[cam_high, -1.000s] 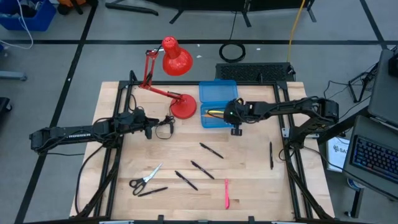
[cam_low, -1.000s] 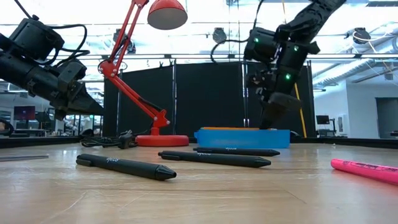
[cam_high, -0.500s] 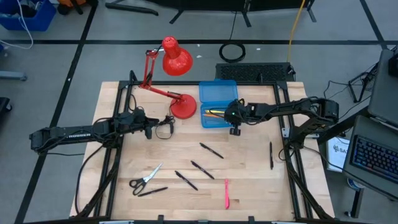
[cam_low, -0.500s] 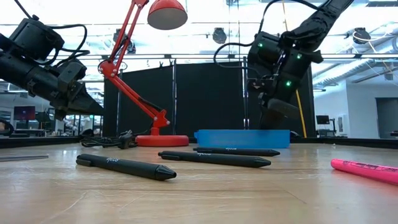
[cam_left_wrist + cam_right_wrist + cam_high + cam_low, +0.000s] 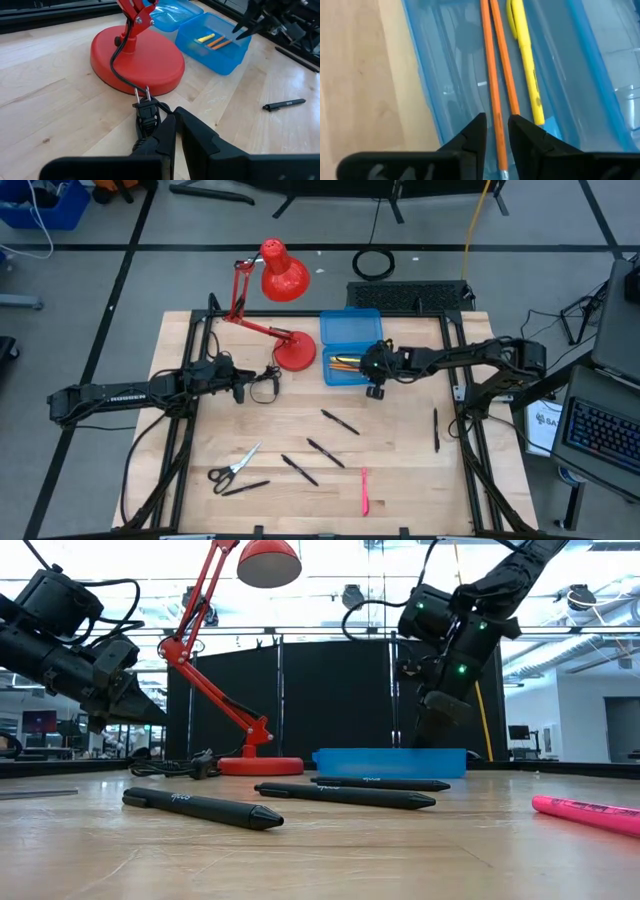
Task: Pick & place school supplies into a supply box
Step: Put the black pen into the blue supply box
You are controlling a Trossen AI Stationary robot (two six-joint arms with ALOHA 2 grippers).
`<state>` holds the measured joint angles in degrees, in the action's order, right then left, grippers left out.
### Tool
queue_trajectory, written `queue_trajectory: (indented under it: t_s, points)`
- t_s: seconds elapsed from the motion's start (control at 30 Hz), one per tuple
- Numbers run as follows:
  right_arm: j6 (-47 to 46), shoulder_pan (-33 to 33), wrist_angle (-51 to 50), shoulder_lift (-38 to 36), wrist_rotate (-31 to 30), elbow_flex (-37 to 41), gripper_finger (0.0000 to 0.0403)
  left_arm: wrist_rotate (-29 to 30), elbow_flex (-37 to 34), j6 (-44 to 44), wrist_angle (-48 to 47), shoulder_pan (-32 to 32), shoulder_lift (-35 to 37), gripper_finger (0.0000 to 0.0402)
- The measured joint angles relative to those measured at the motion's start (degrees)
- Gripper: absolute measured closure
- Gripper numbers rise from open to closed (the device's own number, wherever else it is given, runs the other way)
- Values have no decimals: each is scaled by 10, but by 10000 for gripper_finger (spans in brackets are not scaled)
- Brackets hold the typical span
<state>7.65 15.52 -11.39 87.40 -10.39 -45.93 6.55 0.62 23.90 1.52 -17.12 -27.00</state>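
The blue supply box (image 5: 349, 327) stands open at the table's far side, beside the red lamp's base. Two orange pencils (image 5: 492, 75) and a yellow marker (image 5: 525, 65) lie lengthwise on its floor. My right gripper (image 5: 496, 125) hangs just above the box's near half (image 5: 432, 725). Its fingers are slightly open, and one pencil lies under the gap. Several black pens (image 5: 340, 422), the scissors (image 5: 233, 465) and a pink pen (image 5: 364, 492) lie flat on the near half of the table. My left gripper (image 5: 174, 120) is shut and hovers left of the lamp base.
The red desk lamp (image 5: 283, 275) leans over the far left of the table. Its round base (image 5: 137, 57) sits beside the box, and its plug and cord (image 5: 145, 107) lie just ahead of my left gripper. One black pen (image 5: 436, 430) lies near the right edge.
My right gripper has opened a little above the box. An orange pencil that showed level at the box's rim in the low view has dropped inside and now lies on the box's floor.
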Motion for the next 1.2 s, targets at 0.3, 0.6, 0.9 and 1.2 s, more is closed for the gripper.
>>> queue_trajectory:
  t_s: [0.3, 0.6, 0.9, 1.2]
  points:
    - [-40, -29, 1, -19, -1, 0, 348, 0, 0, 0, 0, 0, 0, 371]
    - [-140, -75, 11, -68, 21, 0, 349, 0, 0, -1, 0, 0, 0, 371]
    - [-236, -150, 89, -66, 46, 0, 349, 0, 0, 2, 0, 0, 0, 371]
    - [-314, -238, 107, -45, 19, 0, 348, 11, 0, 2, 0, 0, 0, 371]
